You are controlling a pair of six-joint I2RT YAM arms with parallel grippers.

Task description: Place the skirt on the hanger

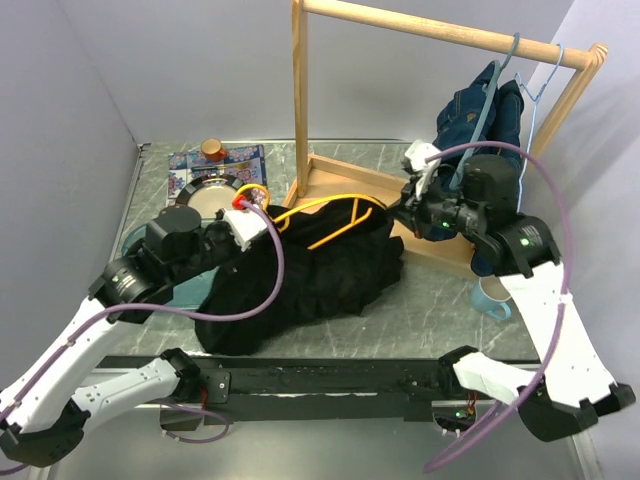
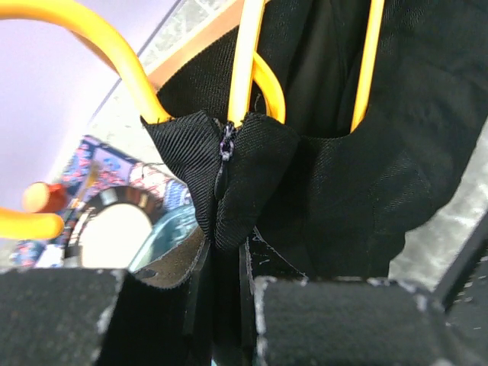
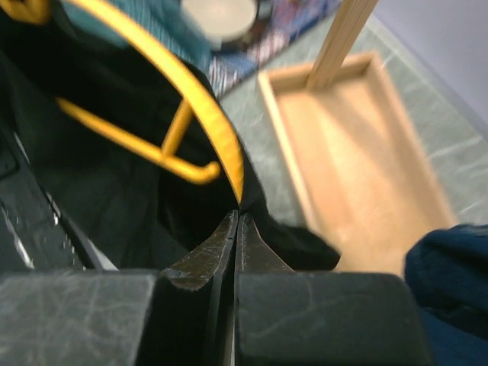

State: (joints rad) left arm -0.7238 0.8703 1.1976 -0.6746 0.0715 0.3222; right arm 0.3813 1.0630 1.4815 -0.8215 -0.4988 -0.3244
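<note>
**A:** Where is the skirt (image 1: 310, 275), relative to the hands?

**B:** It hangs in black folds above the middle of the worktop (image 1: 440, 310), between the two hands. The left hand (image 1: 250, 220) is at its upper left corner and the right hand (image 1: 405, 215) at its upper right edge, just in front of the wooden rack's base tray (image 3: 358, 152).

**A:** And the hanger (image 1: 335, 215)?

**B:** It is orange and lies tilted across the top of the skirt. Its bars run down inside the waist opening and its hook sticks out beside the left hand.

**A:** What does the left hand have hold of?

**B:** The waistband. Its fingers are nearly closed, pinching a fold of black cloth right at the zip (image 2: 226, 152), and the hanger's bar passes just behind that fold.

**A:** The right hand?

**B:** Its fingers are pressed fully together. The tips meet at the skirt's edge, where the hanger's curved shoulder comes down. I cannot tell whether any cloth is caught between them.

**A:** How are the arms posed?

**B:** The left arm (image 1: 100, 330) reaches from its base up and to the right, its wrist high above the table at the skirt's upper left. The right arm (image 1: 540, 300) rises from its base, bends at the elbow and points its wrist leftward, high above the table by the rack.
</note>
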